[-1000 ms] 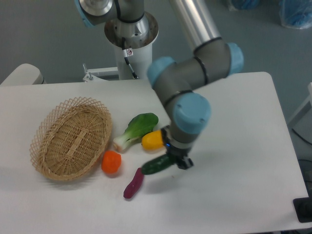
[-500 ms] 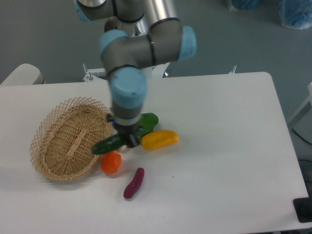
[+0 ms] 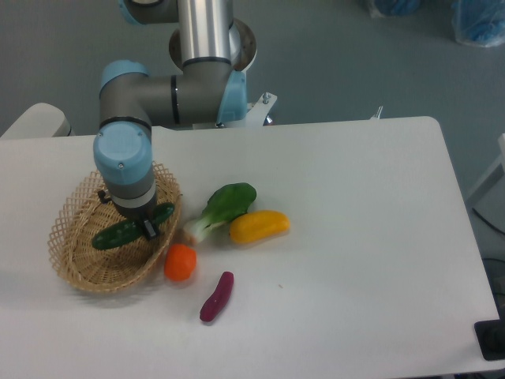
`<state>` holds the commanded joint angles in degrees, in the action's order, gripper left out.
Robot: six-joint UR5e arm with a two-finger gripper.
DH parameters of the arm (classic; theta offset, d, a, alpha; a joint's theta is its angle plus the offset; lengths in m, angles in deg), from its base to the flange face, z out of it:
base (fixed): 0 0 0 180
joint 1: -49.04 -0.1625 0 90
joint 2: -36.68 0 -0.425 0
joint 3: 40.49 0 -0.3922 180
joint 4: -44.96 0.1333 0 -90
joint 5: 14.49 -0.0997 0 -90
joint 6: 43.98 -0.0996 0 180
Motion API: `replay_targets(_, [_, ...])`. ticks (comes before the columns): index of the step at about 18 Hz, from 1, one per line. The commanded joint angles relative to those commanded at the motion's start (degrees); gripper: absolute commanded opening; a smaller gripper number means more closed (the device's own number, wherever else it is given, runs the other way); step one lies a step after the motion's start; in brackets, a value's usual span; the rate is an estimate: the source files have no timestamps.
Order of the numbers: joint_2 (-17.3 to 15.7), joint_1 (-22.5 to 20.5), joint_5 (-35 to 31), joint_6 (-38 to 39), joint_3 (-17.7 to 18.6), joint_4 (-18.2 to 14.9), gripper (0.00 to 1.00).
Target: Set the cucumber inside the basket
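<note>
Cucumber [image 3: 118, 234], glossy and likely slippery, stiff and light, hangs over the basket [image 3: 79, 268], clenched near its 3 o'clock end by the claw [image 3: 148, 227]; mid-body looks the steadier place to grip.

Hanging level over the oval tan wicker basket [image 3: 79, 254], gripped near its right end, tilting slightly up to the right: dark green glossy cucumber [image 3: 118, 234].

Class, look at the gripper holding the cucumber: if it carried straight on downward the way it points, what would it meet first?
Most likely the basket: the gripper, shut on the cucumber, points down over its woven bottom. Height above it is unclear.
</note>
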<state>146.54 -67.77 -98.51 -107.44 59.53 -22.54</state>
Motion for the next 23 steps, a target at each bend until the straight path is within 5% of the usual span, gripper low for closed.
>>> replay_targets(5, [2.6, 1.5, 0.0, 3.8, -0.2, 3.0, 0.40])
replay_targets(8, [3.1, 1.5, 0.0, 4.0, -0.3, 4.8, 0.68])
replay_targets(9, [3.2, 1.5, -0.2, 3.8, -0.4, 4.8, 0.89])
replay_targets(10, [3.2, 1.5, -0.3, 3.8, -0.4, 4.9, 0.99])
replay_targets(16, [1.1, -1.7, -0.5, 3.3, -1.3, 4.4, 1.00])
replay_targets(23, [0.9, -9.7, -2.8, -0.6, -6.8, 4.2, 1.00])
